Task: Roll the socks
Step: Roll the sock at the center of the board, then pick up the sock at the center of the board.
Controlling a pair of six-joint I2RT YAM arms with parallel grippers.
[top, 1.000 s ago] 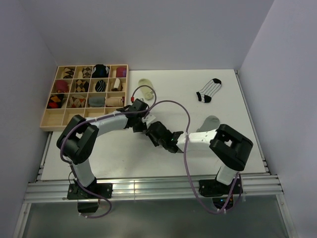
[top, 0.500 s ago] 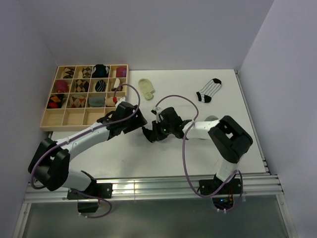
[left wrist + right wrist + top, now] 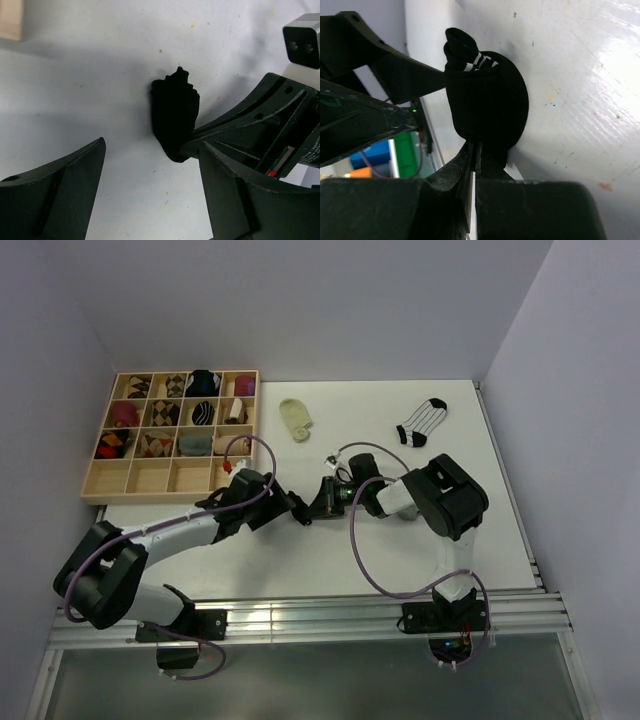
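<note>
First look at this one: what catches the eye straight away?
In the middle of the scene, the right end effector pinches a bundled black sock with white bands, and the left end effector stands open right beside it. At the far left, a wooden tray holds rolled socks in its compartments. A cream sock and a striped sock lie loose farther back.

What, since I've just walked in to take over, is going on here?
The right end effector is shut on a rolled-up black fabric sock with white bands. The left end effector hangs open close by it, gripping nothing. A pale cream sock and a black-striped white sock lie unrolled farther back.
</note>
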